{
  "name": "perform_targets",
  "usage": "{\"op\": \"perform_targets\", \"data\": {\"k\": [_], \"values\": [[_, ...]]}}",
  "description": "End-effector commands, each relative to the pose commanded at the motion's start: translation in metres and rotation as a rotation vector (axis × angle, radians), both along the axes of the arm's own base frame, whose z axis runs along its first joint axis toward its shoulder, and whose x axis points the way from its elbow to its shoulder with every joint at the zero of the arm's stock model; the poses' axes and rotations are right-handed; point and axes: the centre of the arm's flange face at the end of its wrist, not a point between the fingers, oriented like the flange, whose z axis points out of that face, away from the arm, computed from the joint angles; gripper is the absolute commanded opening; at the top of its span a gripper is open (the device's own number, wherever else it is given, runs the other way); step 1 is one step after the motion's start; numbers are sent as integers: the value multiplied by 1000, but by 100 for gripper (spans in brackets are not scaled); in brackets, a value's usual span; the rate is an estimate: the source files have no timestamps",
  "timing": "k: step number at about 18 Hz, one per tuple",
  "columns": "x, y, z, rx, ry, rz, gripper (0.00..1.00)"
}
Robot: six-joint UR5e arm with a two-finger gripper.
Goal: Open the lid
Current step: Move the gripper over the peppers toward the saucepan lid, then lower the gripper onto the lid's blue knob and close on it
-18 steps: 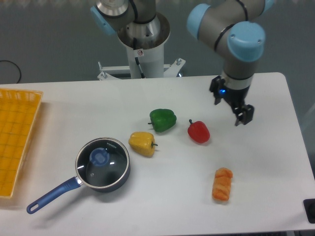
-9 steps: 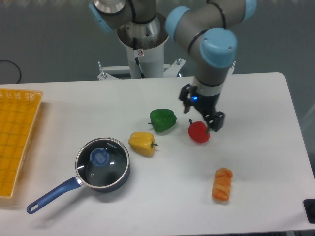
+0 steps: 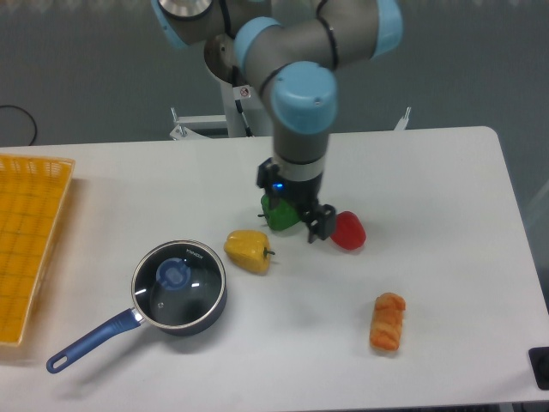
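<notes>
Nearing lid point(image 3: 177, 277), pincer point(image 3: 296, 216) leftward

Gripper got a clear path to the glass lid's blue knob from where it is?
Probably yes. The gripper hangs over the green pepper; the round glass lid sits uncovered on the saucepan, blue knob exposed from above.

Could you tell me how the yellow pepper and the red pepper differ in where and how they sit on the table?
The yellow pepper lies near the saucepan that carries the lid, while the red pepper sits farther right, beside the gripper. The yellow pepper shows in full; the red pepper's left edge is hidden behind a gripper finger. The yellow pepper's stem points right; the red pepper's stem is not visible. Both rest loose on the white table.
</notes>
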Motion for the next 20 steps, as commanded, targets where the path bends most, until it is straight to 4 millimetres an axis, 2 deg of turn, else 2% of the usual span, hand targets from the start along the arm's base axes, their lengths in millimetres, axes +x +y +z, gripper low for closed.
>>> {"op": "perform_targets", "data": {"k": [7,11,15,20], "values": [[46,56,-14,-50,47,12,100],[75,70,-18,-47,37,31,100],[109,78,-31,-68,8,30,100],[128,86,-53,-94,-16,22,100]]}}
